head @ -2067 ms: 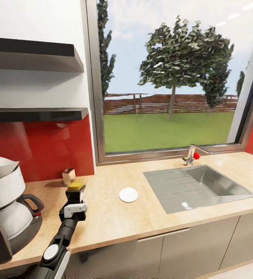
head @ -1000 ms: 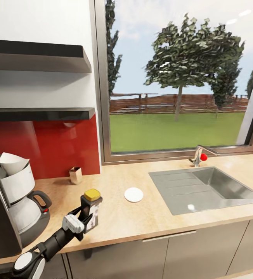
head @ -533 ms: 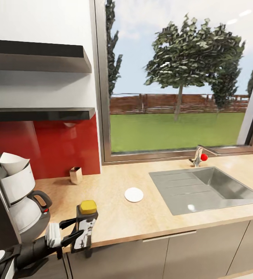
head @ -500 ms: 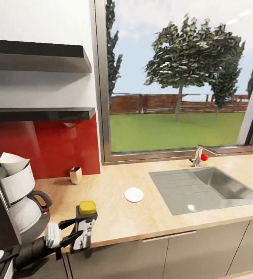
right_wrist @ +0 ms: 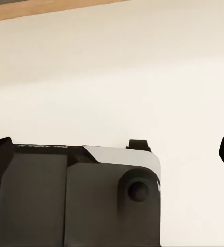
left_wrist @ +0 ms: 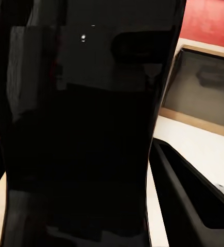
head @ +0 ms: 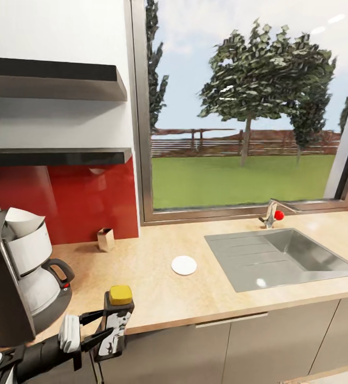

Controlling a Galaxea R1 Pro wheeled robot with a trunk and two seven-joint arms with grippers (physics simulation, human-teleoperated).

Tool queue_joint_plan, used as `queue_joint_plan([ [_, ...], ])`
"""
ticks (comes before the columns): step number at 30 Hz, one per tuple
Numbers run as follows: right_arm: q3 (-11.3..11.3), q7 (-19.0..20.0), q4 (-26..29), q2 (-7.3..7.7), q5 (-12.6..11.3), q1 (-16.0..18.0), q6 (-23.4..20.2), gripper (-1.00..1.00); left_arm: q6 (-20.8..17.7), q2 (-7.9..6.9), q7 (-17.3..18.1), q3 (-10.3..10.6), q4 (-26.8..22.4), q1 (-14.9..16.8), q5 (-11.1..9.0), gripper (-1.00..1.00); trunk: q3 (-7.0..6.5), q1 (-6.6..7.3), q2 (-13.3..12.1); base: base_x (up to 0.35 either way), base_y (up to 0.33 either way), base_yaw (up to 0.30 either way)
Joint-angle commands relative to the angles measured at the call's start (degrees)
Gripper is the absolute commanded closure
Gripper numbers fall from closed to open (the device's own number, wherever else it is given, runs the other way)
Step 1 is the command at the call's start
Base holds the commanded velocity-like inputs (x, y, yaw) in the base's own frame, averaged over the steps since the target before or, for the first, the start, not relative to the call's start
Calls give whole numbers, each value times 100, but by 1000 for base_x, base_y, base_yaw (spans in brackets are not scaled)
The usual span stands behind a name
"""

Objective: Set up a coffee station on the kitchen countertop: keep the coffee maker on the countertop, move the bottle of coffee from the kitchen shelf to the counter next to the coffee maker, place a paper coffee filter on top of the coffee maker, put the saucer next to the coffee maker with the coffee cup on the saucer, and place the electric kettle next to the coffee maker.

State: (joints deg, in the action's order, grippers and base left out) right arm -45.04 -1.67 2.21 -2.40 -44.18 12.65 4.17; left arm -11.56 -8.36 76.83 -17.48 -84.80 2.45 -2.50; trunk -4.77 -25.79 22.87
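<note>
My left gripper (head: 98,333) is shut on the bottle of coffee (head: 116,321), a dark bottle with a yellow lid, held upright at the countertop's (head: 158,298) front edge, right of the coffee maker (head: 22,282). Seen from the left wrist, the bottle's (left_wrist: 81,128) glossy black body sits between the fingers. A white paper coffee filter (head: 20,221) sits on top of the coffee maker. The white saucer (head: 184,265) lies bare mid-counter. The thin kitchen shelf (head: 54,156) looks bare. The coffee cup and electric kettle are out of view.
A steel sink (head: 281,258) with a red-knobbed tap (head: 273,214) takes up the counter's right part. A small tan box (head: 105,239) stands against the red backsplash. A thicker dark board (head: 51,80) hangs above the shelf. The right wrist view shows a dark robot part (right_wrist: 75,195) before a pale surface.
My left arm has pulled back from the backsplash to the counter's front edge with the bottle, sinking a little in the last half second. The camera has shifted slightly.
</note>
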Motion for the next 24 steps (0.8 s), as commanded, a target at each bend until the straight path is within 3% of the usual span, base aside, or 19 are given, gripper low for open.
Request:
queue_joint_plan([
  [1, -49, -17, -1, -1, -47, 1, 13, -100, -41, 0, 27, -2, 1, 0, -9, 100, 3, 1, 5, -292, 0, 0],
  [10, -40, -17, -2, 3, -55, 1, 13, -100, -39, 17, 26, 7, 2, -8, -5, 100, 3, 1, 5, -268, -70, 1],
  [24, -40, -17, -4, 3, -62, 1, 13, -100, -20, 7, 17, 6, 169, -135, 9, 100, 3, 1, 5, -18, -8, 151],
])
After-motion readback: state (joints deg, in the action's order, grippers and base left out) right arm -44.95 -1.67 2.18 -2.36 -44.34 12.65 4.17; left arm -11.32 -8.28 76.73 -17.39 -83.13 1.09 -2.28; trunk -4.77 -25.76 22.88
